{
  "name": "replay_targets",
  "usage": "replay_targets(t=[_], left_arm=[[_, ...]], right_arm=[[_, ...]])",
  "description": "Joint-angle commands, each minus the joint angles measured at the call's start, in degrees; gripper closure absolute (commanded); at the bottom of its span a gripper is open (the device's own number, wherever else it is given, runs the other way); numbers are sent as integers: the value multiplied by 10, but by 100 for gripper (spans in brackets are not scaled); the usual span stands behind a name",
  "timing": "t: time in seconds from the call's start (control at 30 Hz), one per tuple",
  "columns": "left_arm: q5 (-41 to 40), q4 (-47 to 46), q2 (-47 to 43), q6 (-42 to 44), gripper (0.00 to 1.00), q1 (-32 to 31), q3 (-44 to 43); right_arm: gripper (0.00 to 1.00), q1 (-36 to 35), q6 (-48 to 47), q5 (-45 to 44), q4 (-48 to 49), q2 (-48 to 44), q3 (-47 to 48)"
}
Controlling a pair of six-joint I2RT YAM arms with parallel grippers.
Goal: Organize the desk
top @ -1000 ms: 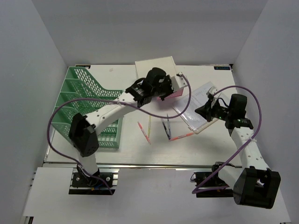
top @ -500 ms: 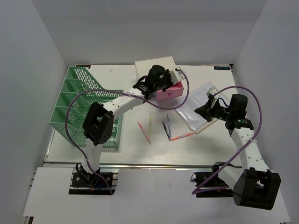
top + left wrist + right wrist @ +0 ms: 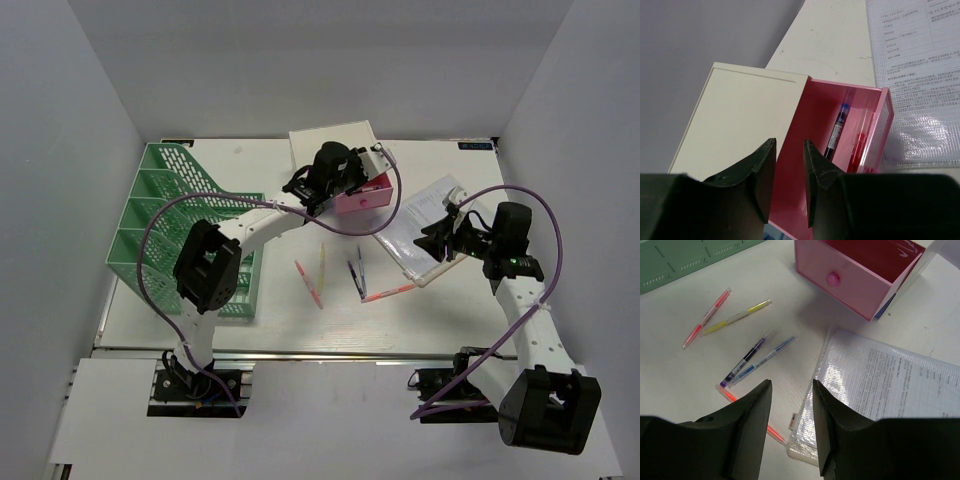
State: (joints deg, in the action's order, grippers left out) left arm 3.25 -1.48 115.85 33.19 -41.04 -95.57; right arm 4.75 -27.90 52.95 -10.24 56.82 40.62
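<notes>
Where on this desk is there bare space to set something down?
On the desk, the near strip between the loose pens and the front rail is bare, as is the far patch between the green rack and the white drawer box. Crowded in between: pens, open pink drawer, document sleeve.

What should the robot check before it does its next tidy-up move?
1. Pink drawer open: ok, two stored pens lie inside.
2. Left pincer empty: ok, jaws slightly apart, nothing between.
3. Right pincer empty: ok, jaws open, nothing between.
4. Loose pens put away: not ok, five lie on the desk.
5. Paper sleeve filed in the green rack: not ok, it lies flat on the desk.
6. Orange pen clear of the sleeve: cannot tell, its end reaches the sleeve's corner.
</notes>
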Motion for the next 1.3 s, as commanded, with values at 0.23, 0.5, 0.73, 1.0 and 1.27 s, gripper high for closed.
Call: replay_targets(t=[0.23, 0.5, 0.73, 1.0, 1.27], left_arm=[[10, 84, -182, -160, 60, -4, 24], [-20, 160, -495, -326, 76, 4, 358], [-104, 116, -671, -392, 26, 4, 560], [-140, 116, -723, -377, 24, 4, 584], [-134, 121, -720, -376, 24, 4, 582]], right_arm=[[59, -26, -185, 99, -34, 0, -24], [99, -179, -188, -83, -59, 91, 21], [63, -340, -37, -289, -69, 206, 97], [53, -385, 47, -369, -77, 301, 182], [44, -418, 85, -435, -85, 371, 203]])
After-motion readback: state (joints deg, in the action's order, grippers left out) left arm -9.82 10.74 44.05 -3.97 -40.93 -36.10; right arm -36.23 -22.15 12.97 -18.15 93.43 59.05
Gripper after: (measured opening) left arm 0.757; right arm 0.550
